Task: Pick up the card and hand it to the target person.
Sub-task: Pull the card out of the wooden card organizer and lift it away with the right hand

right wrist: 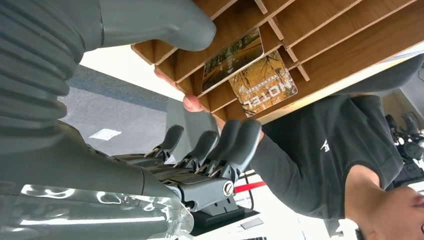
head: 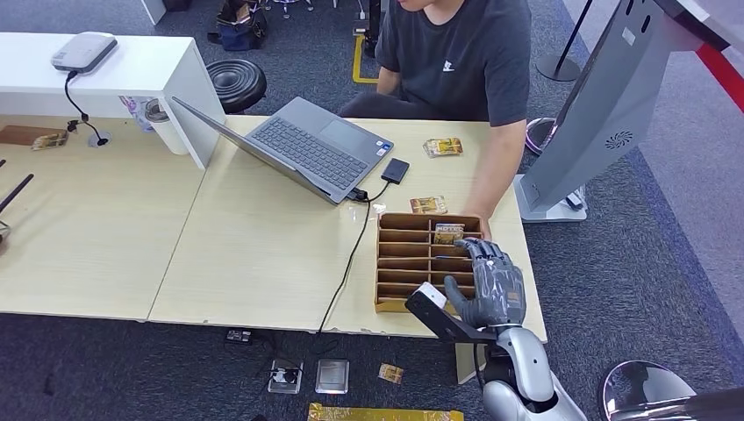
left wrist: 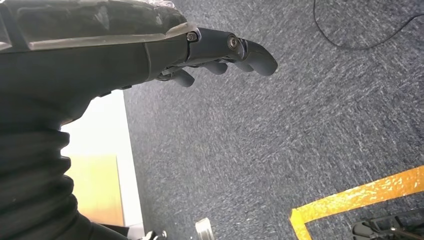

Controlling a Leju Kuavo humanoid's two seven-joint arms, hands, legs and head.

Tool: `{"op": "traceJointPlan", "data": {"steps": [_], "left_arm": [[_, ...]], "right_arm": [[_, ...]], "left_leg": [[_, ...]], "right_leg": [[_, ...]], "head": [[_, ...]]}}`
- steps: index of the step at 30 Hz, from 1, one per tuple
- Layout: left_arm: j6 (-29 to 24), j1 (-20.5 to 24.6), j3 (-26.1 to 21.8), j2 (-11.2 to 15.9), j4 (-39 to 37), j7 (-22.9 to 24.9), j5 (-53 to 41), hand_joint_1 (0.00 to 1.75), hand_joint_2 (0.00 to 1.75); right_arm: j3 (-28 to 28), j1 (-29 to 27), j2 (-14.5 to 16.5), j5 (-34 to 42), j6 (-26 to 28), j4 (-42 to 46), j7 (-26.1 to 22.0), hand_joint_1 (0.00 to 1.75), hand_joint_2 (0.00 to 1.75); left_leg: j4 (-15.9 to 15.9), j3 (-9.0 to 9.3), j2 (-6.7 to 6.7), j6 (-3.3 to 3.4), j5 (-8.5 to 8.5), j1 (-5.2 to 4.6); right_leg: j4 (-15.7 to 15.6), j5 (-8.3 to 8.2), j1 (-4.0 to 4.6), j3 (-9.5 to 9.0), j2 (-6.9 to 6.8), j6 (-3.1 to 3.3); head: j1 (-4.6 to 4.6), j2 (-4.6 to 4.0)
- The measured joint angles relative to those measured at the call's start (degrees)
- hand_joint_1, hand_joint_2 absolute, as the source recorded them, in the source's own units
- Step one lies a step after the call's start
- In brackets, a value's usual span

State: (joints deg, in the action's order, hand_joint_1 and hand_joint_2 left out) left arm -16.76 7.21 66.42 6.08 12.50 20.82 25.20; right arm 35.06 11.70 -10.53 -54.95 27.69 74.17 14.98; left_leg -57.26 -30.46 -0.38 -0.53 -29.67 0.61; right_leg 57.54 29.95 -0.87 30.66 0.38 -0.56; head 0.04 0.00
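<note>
A wooden slotted card tray (head: 399, 263) lies at the table's near right corner. Two cards stand in its far right slots, one dark green (right wrist: 233, 59) and one yellow marked HOTEL (right wrist: 264, 84); in the head view they show as the cards (head: 448, 233). My right hand (head: 489, 285) hovers over the tray's right column with fingers spread and nothing in it, its fingertips (right wrist: 240, 137) just short of the cards. The person (head: 456, 53) sits across the table, one hand (right wrist: 192, 102) resting by the tray's far right corner. My left hand (left wrist: 220, 52) hangs over the carpet, fingers loosely extended, holding nothing.
An open laptop (head: 303, 145) with a cable and a black adapter (head: 395, 170) sits mid-table. Loose cards lie near the tray (head: 428, 204) and farther back (head: 442, 146). A grey kiosk stand (head: 605, 105) rises at the right. A white shelf unit (head: 132, 70) stands at the left.
</note>
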Motion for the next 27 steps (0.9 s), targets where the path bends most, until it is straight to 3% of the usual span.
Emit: {"op": "traceJointPlan", "data": {"steps": [5, 24, 25, 27], "left_arm": [[0.09, 0.00, -0.02, 0.00, 0.00, -0.12, -0.38, 0.00, 1.75], [1.01, 0.08, 0.01, 0.00, 0.00, -0.98, -1.68, 0.00, 1.75], [1.00, 0.08, 0.01, 0.00, 0.00, -0.99, -1.68, 0.00, 1.75], [0.99, 0.08, 0.01, 0.00, 0.00, -0.99, -1.68, 0.00, 1.75]], "right_arm": [[0.00, 0.47, 0.00, 0.20, 0.02, -0.61, -0.25, 0.61, 1.75], [0.16, 7.13, 2.92, 2.19, 1.92, -13.73, -4.17, 0.73, 1.75], [0.17, 7.32, 3.07, 2.27, 2.02, -14.14, -4.36, 0.82, 1.75], [0.19, 7.76, 3.39, 2.37, 2.20, -15.08, -4.66, 1.34, 1.75]], "left_leg": [[0.00, 0.00, 0.00, 0.00, 0.00, 0.00], [0.00, 0.00, 0.00, 0.00, 0.00, 0.00], [0.00, 0.00, 0.00, 0.00, 0.00, 0.00], [0.00, 0.00, 0.00, 0.00, 0.00, 0.00]], "right_leg": [[0.00, 0.00, 0.00, 0.00, 0.00, 0.00], [0.01, 0.00, 0.00, 0.00, 0.00, 0.00], [0.01, 0.00, 0.00, 0.00, 0.00, 0.00], [0.01, 0.00, 0.00, 0.00, 0.00, 0.00]], "head": [[0.02, 0.00], [0.00, 0.00], [0.00, 0.00], [-0.01, 0.00]]}}
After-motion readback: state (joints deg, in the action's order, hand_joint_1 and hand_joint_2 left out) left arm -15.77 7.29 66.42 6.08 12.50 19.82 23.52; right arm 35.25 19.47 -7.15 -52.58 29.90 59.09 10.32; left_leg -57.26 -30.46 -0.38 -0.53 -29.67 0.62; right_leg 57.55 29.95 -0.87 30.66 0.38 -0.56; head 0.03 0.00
